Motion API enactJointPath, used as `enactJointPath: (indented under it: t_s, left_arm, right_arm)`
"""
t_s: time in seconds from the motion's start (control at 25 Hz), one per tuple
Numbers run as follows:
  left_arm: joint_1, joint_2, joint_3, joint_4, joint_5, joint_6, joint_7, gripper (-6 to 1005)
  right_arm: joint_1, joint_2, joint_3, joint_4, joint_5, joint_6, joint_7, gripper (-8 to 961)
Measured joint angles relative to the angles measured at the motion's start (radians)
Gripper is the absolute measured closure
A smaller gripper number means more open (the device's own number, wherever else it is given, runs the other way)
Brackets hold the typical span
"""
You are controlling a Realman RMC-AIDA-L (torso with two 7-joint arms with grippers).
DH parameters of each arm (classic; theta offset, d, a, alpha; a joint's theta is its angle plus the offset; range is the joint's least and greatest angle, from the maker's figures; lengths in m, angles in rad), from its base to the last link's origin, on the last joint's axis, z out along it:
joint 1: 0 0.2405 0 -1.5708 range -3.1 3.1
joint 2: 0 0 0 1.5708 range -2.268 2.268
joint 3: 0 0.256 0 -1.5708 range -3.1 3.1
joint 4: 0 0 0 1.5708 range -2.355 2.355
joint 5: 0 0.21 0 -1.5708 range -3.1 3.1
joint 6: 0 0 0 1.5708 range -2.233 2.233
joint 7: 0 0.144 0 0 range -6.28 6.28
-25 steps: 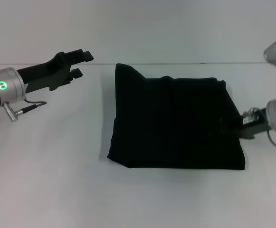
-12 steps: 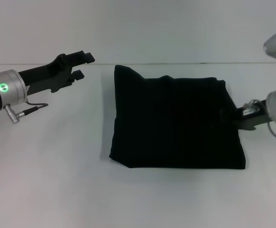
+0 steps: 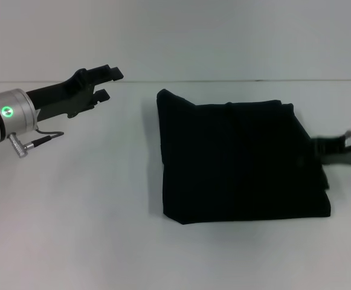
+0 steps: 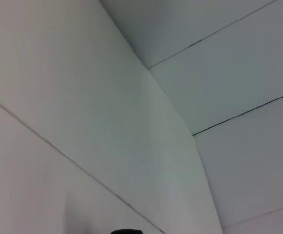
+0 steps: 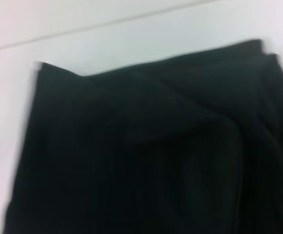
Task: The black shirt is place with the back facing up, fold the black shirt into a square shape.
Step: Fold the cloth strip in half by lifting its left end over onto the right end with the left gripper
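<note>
Shirt: the black shirt [image 3: 241, 160], soft, limp, light, folded near-square on the desk [image 3: 72, 211].
Hold: best pinched at layered right edge.
Left gripper [image 3: 106, 83]: raised far left, jaws spread.
Right gripper [image 3: 320, 148]: at right edge, jaws unclear.

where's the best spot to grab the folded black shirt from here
Probably the raised far-left corner of the black shirt, approached from the left by the open left gripper. That corner peaks off the table, offering an edge to pinch; the rest lies flat except the lifted right edge.

A silver wrist cylinder [image 3: 9, 115] with a green light, a grey cable and black fingers [image 3: 103, 74] is seen.
</note>
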Motion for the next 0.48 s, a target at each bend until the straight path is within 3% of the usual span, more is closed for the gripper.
enactJointPath:
  t_s: [0.2, 0.48]
  left_arm:
    - [-0.002, -0.002, -0.001, 0.0, 0.0, -0.001, 0.0, 305]
    - [-0.005, -0.005, -0.001, 0.0, 0.0, -0.003, 0.0, 305]
  right_arm:
    - [0.065, -0.022, -0.006, 0.241, -0.049, 0.147, -0.03, 924]
    - [0.098, -0.026, -0.003, 0.301, -0.094, 0.176, -0.026, 921]
